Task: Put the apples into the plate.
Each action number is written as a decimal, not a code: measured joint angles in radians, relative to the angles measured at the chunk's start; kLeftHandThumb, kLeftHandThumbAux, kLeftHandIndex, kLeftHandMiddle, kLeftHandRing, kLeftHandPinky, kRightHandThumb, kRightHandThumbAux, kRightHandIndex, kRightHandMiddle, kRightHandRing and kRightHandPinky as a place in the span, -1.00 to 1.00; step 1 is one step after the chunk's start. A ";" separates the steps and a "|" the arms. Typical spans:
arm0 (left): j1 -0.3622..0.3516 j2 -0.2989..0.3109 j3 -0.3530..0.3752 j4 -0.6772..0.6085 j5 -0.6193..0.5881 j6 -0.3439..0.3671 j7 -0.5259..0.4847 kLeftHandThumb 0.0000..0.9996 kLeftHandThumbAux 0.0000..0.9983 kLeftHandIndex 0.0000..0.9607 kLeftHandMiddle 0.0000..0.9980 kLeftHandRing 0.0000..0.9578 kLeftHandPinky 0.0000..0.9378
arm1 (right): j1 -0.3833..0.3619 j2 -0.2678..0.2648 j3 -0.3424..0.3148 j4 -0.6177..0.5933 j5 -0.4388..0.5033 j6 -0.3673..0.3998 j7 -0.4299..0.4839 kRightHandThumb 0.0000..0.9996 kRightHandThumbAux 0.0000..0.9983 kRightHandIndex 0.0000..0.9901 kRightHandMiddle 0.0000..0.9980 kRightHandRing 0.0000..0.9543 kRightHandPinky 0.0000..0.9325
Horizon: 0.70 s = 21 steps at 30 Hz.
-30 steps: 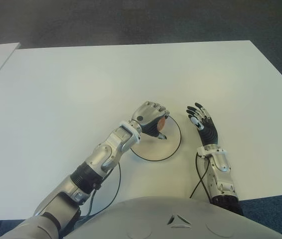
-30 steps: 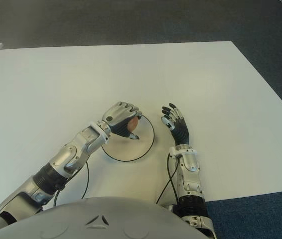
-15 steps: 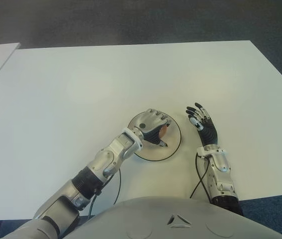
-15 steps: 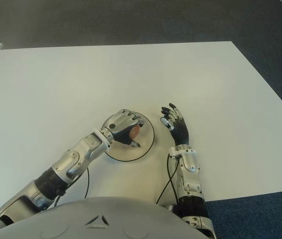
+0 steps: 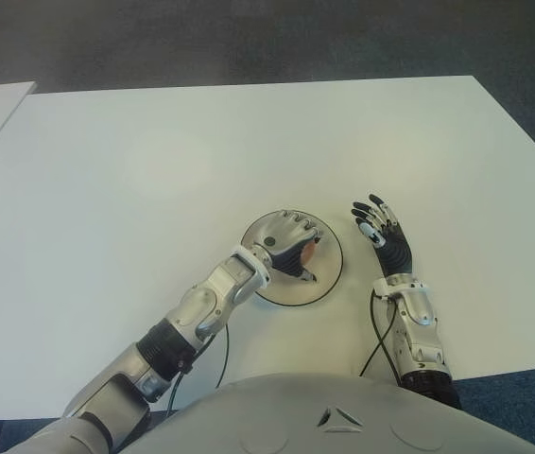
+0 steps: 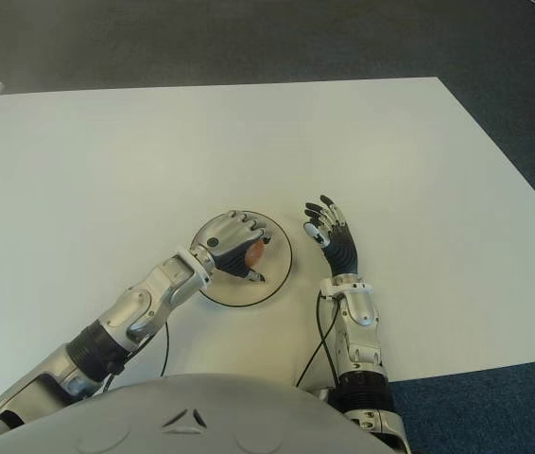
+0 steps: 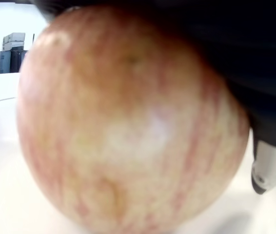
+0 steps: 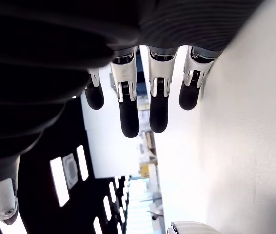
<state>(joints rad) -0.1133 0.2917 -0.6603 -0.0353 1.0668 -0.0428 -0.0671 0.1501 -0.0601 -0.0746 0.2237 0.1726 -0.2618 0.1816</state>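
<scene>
Just below the middle of the frame, the left hand (image 5: 286,241) is curled around a red-yellow apple (image 5: 309,252), holding it over the round white plate (image 5: 329,280); the hand covers most of the plate and hides whether the apple touches it. In the left wrist view the apple (image 7: 128,126) fills nearly everything. Just right of the plate, the right hand (image 5: 378,227) shows above the white surface (image 5: 154,161) with fingers (image 8: 128,109) spread and nothing in them. Black cables (image 5: 381,331) trail near both forearms at the lower edge.
</scene>
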 measured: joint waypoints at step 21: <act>0.077 -0.015 0.022 -0.093 -0.019 0.072 -0.063 -0.81 -0.38 -0.97 -0.96 -0.96 -0.96 | -0.014 -0.003 -0.005 0.015 -0.004 0.000 0.005 -0.60 0.24 -0.82 -0.50 -0.58 -0.75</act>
<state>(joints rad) -0.0362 0.2762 -0.6380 -0.1282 1.0479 0.0291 -0.1304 0.1361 -0.0632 -0.0794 0.2388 0.1688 -0.2618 0.1865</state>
